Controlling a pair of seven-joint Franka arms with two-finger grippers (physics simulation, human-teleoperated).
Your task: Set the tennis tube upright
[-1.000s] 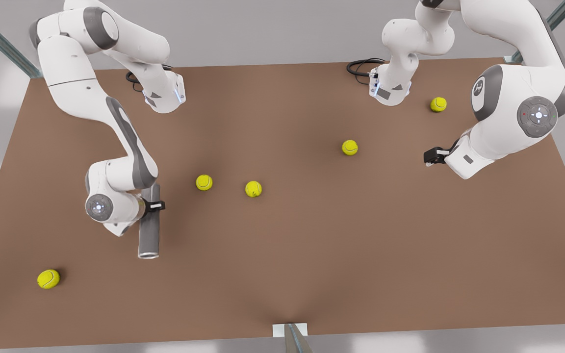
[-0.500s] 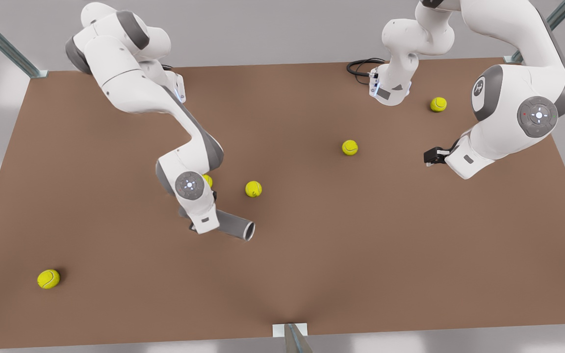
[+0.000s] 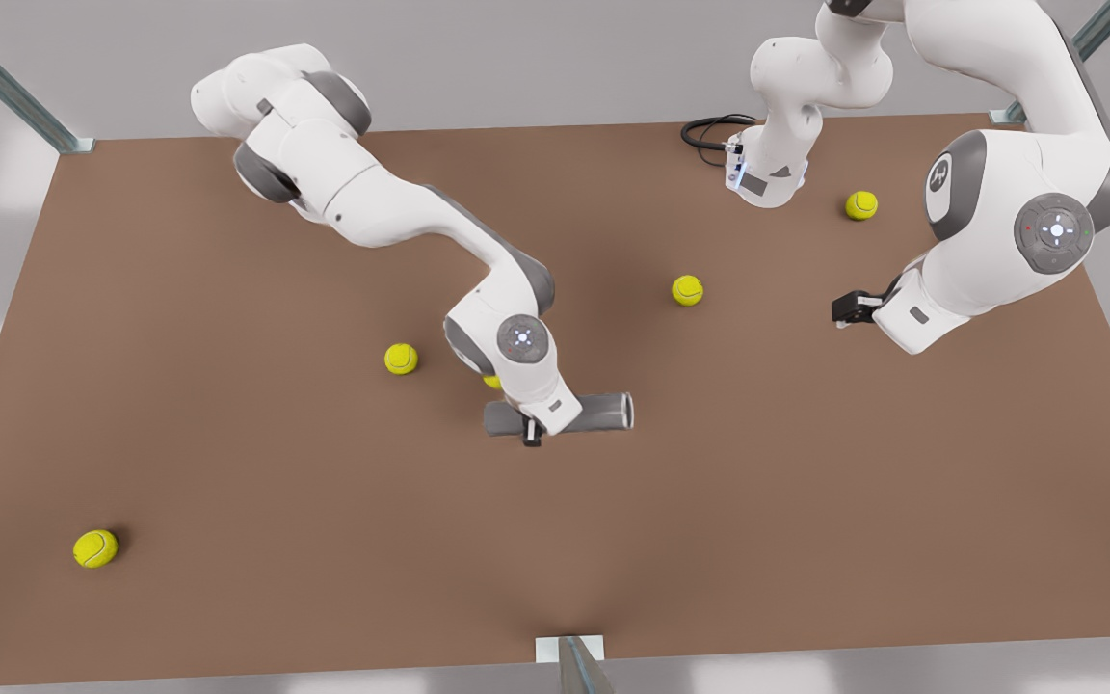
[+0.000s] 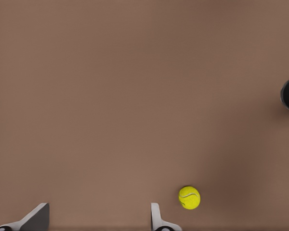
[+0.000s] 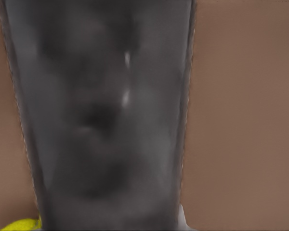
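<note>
Near the middle of the brown table (image 3: 227, 540), a little toward the near edge, the tennis tube (image 3: 603, 412) lies level in the right gripper (image 3: 530, 436). Its long axis runs across the scene, from the front view's left to its right. The end toward the front view's right shows a lighter rim; the other end sticks out as a short grey stub past the wrist. The right gripper comes down from above and is clamped around the tube's middle, a dark fingertip showing just on the near side of it. In the right wrist view the tube (image 5: 106, 120) passes close under the camera as a broad grey surface, with a sliver of yellow ball beside it.

The left gripper (image 3: 844, 309) waits well apart, at the front view's right, over bare table. In the left wrist view its two pale fingers (image 4: 159, 219) stand wide apart with nothing between them.

Five tennis balls lie scattered. One (image 3: 401, 359) sits left of the tube, one (image 3: 491, 382) is mostly hidden behind the right arm's wrist, one (image 3: 687, 290) lies farther back between the arms, one (image 3: 860, 204) is near the far right base, and one (image 3: 94, 548) is alone at the near left.
</note>
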